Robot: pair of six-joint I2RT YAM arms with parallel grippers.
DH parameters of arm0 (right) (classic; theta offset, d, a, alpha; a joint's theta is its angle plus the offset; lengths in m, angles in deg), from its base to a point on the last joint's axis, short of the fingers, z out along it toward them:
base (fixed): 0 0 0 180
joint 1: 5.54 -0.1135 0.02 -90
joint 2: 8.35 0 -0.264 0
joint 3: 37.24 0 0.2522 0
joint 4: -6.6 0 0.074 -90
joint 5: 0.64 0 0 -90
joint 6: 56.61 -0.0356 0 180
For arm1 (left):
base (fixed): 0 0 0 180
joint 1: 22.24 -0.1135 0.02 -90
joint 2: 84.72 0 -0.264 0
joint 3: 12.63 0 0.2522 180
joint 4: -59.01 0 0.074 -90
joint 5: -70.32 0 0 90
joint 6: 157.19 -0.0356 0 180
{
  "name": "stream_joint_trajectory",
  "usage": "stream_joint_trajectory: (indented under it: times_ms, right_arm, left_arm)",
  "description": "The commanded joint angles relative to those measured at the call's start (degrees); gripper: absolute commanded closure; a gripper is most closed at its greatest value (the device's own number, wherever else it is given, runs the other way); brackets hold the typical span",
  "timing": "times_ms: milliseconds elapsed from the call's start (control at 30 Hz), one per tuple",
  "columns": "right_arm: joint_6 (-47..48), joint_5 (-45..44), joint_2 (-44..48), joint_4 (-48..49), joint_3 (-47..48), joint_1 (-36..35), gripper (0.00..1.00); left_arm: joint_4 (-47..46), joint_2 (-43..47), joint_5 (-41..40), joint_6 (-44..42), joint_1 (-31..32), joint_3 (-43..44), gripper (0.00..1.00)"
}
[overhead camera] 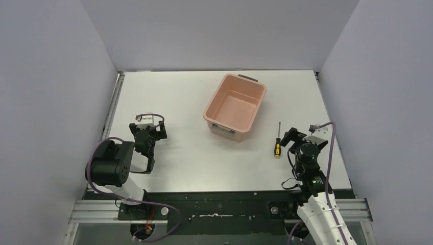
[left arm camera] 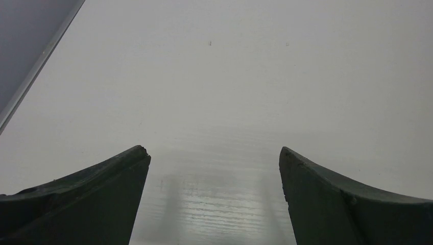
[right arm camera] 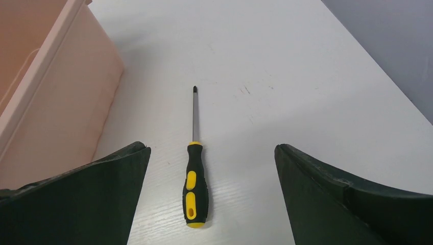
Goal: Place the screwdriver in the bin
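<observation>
The screwdriver (overhead camera: 278, 144) lies flat on the white table, right of the bin, its yellow-and-black handle nearest me and its thin shaft pointing away. In the right wrist view the screwdriver (right arm camera: 195, 186) lies between my open fingers, a little left of centre. The salmon-pink bin (overhead camera: 213, 103) stands empty at the table's middle back; its side wall (right arm camera: 56, 97) fills the left of the right wrist view. My right gripper (overhead camera: 293, 138) is open, just right of the handle. My left gripper (overhead camera: 148, 133) is open and empty over bare table at the left.
Grey walls enclose the table on three sides. The table's right edge (right arm camera: 388, 76) runs close beside the right gripper. The left wrist view shows only bare white tabletop (left arm camera: 219, 92) and the left wall's foot.
</observation>
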State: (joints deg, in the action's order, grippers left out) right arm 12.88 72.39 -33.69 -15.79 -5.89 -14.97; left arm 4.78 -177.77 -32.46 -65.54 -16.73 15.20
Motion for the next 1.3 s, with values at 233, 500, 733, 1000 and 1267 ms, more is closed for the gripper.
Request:
stream_joint_trajectory:
  times_ms: [233,500,733,1000,1267]
  right_arm:
    - [1.71,1.49,-14.38,-11.53,25.61,0.18,0.00]
    - [1.62,4.49,-48.39,-39.33,59.48,0.50,0.00]
    - [1.11,13.91,-57.72,-31.85,49.74,3.47,0.05]
    - [0.04,16.53,-66.14,-22.55,37.22,4.10,0.20]
    - [0.63,16.53,-70.37,-21.57,34.67,4.28,0.85]
  left_arm:
    - [-1.57,0.85,1.13,-0.43,-0.25,0.26,0.03]
    - [-1.69,0.81,1.09,-0.40,-0.25,0.26,0.03]
    - [-1.57,0.83,1.09,-0.46,-0.25,0.26,0.03]
    - [-1.63,0.86,1.09,-0.42,-0.27,0.26,0.03]
    - [-1.59,0.81,1.12,-0.42,-0.25,0.26,0.03]
